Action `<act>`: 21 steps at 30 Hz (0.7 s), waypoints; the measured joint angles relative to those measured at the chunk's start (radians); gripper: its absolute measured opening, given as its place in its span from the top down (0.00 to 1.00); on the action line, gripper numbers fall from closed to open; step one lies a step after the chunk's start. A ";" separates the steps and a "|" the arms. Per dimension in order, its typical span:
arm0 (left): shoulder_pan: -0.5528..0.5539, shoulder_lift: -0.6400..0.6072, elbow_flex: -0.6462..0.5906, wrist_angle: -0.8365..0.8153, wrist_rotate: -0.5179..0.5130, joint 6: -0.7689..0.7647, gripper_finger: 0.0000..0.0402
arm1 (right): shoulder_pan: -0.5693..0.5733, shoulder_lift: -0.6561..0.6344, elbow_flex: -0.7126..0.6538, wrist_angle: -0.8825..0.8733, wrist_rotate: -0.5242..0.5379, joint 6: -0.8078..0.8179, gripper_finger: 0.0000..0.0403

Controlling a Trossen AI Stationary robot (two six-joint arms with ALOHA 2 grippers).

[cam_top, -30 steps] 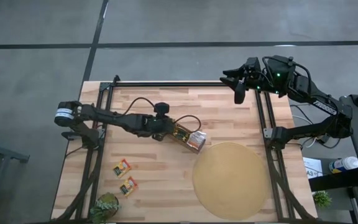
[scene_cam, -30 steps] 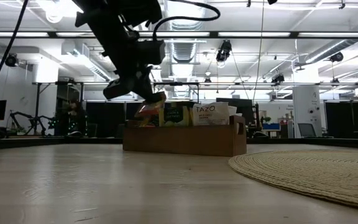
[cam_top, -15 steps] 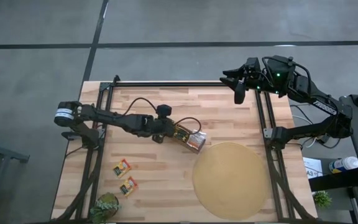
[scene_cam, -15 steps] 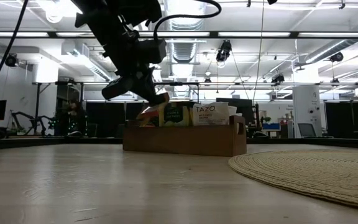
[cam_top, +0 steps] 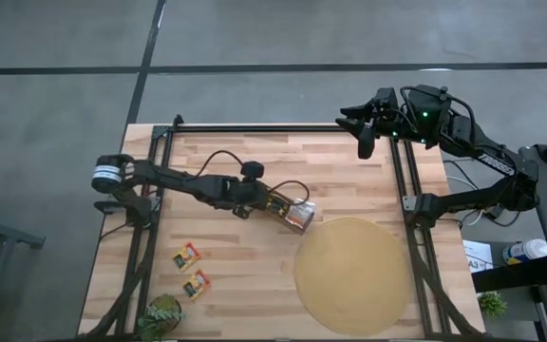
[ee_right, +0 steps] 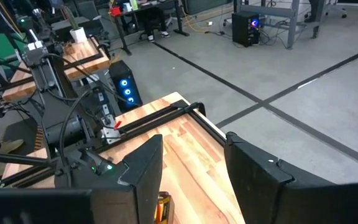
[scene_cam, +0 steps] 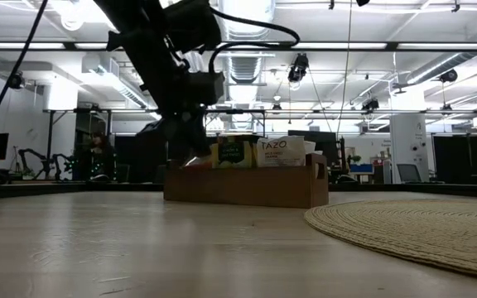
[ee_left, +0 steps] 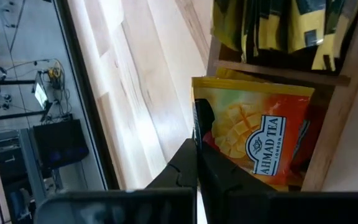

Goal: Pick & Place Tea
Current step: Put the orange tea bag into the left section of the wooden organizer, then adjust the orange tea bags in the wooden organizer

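My left gripper [cam_top: 257, 197] reaches to the left end of the brown wooden box [cam_top: 290, 211] and is shut on an orange mango tea sachet [ee_left: 253, 134], which stands in the box's end compartment. Green-yellow sachets [ee_left: 278, 25] fill the compartment beside it. In the low view the gripper [scene_cam: 185, 147] is down at the box's left end [scene_cam: 176, 184], with green and white sachets [scene_cam: 259, 152] standing above the rim. Two orange-red sachets [cam_top: 186, 255] [cam_top: 196, 283] lie flat on the table. My right gripper [cam_top: 367, 135] is open, raised over the far right edge. My left gripper pinches the orange sachet between its two shut fingers [ee_left: 219, 177] at the sachet's edge [ee_left: 197, 121], near one corner. The fingers slant down from the table's left. The sachet stands on edge inside the box's end compartment; its lower edge is hidden by the box wall.
A big round tan mat [cam_top: 352, 275] lies right of the box, near the table's near edge. A small potted plant [cam_top: 160, 318] stands at the near left corner. Black frame rails [cam_top: 150, 237] [cam_top: 408, 209] run along both sides. Bare wood lies beyond the box.
My left gripper has gone down and a little toward the table's right, to the box's left end. The orange sachet, held above the box rim a second ago, has come down with it into the end compartment. The gripper has stayed shut.
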 joint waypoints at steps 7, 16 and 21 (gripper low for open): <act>0.004 0.008 0.000 0.002 -0.013 -0.020 0.85 | 0.000 0.000 0.000 0.000 0.000 0.000 0.58; 0.003 -0.001 0.000 0.001 -0.033 -0.012 0.70 | 0.000 0.000 0.000 0.000 0.000 -0.003 0.58; 0.002 -0.025 0.000 0.001 -0.127 -0.010 0.70 | 0.000 0.000 0.000 0.000 -0.001 -0.004 0.58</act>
